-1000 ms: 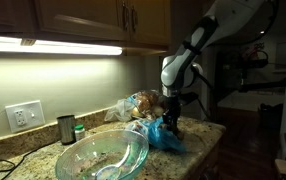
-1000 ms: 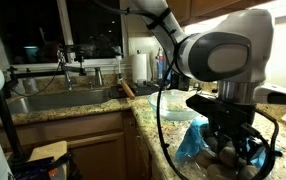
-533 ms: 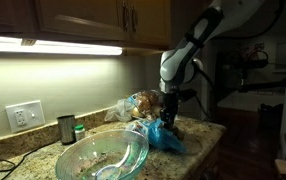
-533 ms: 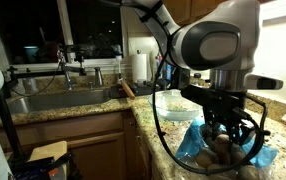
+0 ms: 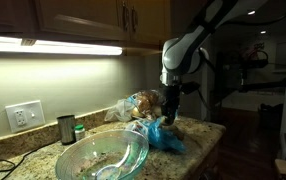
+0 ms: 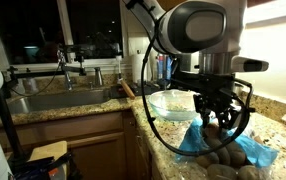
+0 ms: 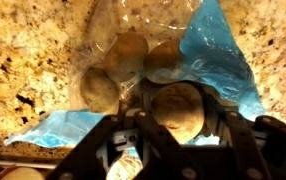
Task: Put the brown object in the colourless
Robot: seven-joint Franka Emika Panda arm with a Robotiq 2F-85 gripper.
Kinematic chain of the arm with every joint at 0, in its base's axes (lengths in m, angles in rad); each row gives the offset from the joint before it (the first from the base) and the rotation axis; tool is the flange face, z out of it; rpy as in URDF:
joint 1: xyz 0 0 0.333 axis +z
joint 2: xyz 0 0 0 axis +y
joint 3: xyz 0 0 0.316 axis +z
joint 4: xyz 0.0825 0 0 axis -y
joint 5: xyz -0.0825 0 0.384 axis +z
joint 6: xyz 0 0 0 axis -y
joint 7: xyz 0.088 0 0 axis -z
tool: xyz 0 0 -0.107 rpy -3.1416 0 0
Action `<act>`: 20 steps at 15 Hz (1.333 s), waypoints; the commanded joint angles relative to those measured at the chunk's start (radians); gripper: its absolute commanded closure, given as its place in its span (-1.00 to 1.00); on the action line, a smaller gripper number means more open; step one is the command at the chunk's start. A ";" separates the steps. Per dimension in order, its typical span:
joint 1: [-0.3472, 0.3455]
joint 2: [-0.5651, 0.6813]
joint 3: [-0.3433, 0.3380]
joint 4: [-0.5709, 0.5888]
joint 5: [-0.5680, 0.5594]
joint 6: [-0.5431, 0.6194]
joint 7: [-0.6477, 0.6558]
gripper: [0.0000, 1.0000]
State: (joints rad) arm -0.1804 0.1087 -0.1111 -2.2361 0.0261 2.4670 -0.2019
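My gripper is shut on a round brown object, a potato, and holds it above a blue and clear bag with several more brown potatoes in it. In both exterior views the gripper hangs above the bag on the granite counter. The held potato shows between the fingers. The colourless glass bowl stands on the counter beside the bag.
A dark cup and a small green-topped container stand by the wall with an outlet. A sink with a faucet lies beyond the bowl. Cabinets hang above the counter.
The gripper has risen from the bag with a potato held between its fingers. The bag and the bowl have not moved.
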 commanded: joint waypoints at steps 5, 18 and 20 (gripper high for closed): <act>0.044 -0.165 0.008 -0.064 -0.065 -0.082 0.016 0.44; 0.139 -0.099 0.080 0.048 -0.039 -0.074 -0.022 0.44; 0.146 -0.069 0.090 0.076 -0.029 -0.062 -0.036 0.44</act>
State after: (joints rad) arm -0.0461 0.0002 -0.0254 -2.2087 -0.0205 2.4020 -0.2039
